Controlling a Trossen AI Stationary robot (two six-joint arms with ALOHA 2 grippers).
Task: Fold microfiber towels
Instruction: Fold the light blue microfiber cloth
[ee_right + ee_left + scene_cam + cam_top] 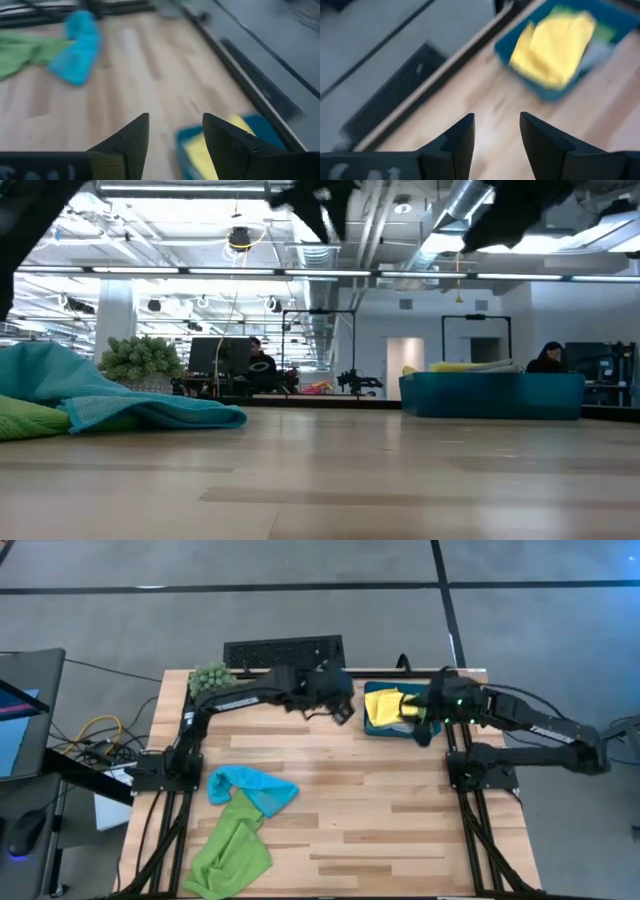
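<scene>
A light blue towel (250, 786) lies crumpled on the table at the near left, partly over a lime green towel (228, 854); both also show in the low view (120, 400) and the right wrist view (80, 50). A yellow towel (384, 708) lies folded in a teal bin (372, 726) at the far right, also in the left wrist view (555, 45). My left gripper (345, 712) is open and empty, in the air just left of the bin. My right gripper (425, 730) is open and empty above the bin's right end.
A fuzzy green plant ball (211, 676) stands at the table's far left corner. A black panel (283, 650) lies just beyond the far edge. Bare wood lies between the bin and the towels at the near left.
</scene>
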